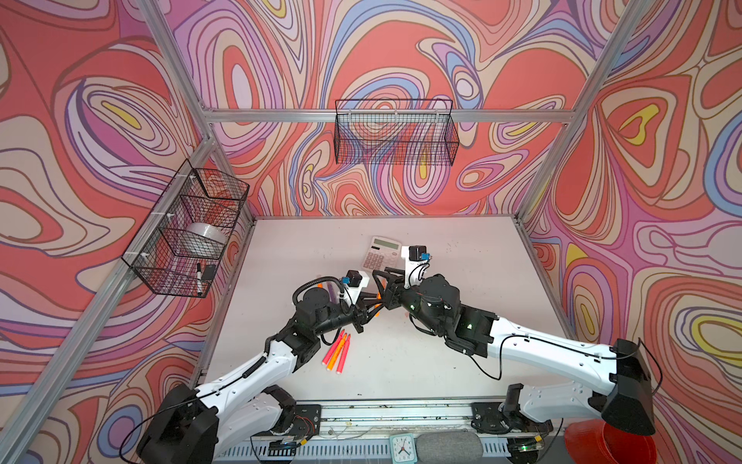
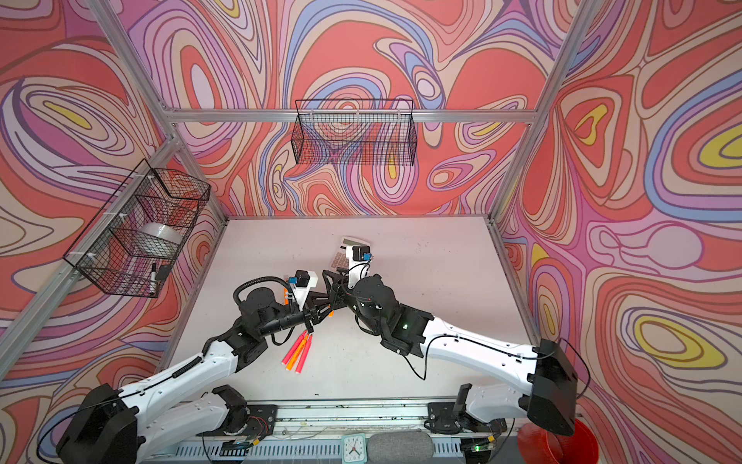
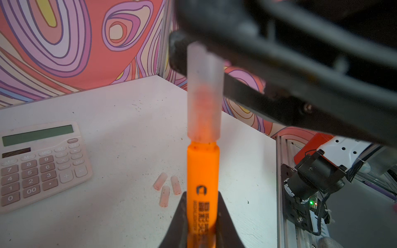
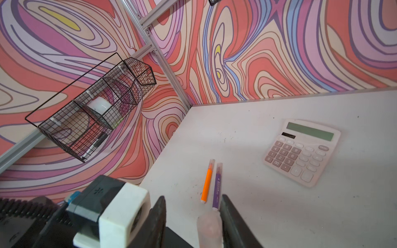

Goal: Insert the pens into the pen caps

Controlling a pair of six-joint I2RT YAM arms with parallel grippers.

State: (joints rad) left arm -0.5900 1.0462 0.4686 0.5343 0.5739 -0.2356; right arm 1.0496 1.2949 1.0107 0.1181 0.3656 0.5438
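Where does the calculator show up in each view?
Top view: calculator mid-table, partly behind the right arm.
Top view: same spot, more hidden.
Left wrist: near three loose caps.
Right wrist: beyond two capped pens.
Shared landmark: white table.

Pink calculator [image 1: 381,254] sits center frame on white table [image 1: 477,364]. Wire basket [image 1: 395,132] upper center. Left basket [image 1: 160,277] holds tape roll [image 1: 204,237] and marker [image 1: 199,277]. Clock [image 1: 401,448] at bottom edge.

The walls [image 1: 120,120] swirl in red, pink, lilac, blue and yellow; the table [image 1: 401,353] is white. An orange pen [image 3: 203,182] wears a frosted pale-pink cap [image 3: 204,90]. 3 loose caps [image 3: 165,196] match it, and the calculator [image 3: 38,163] is pale pink.
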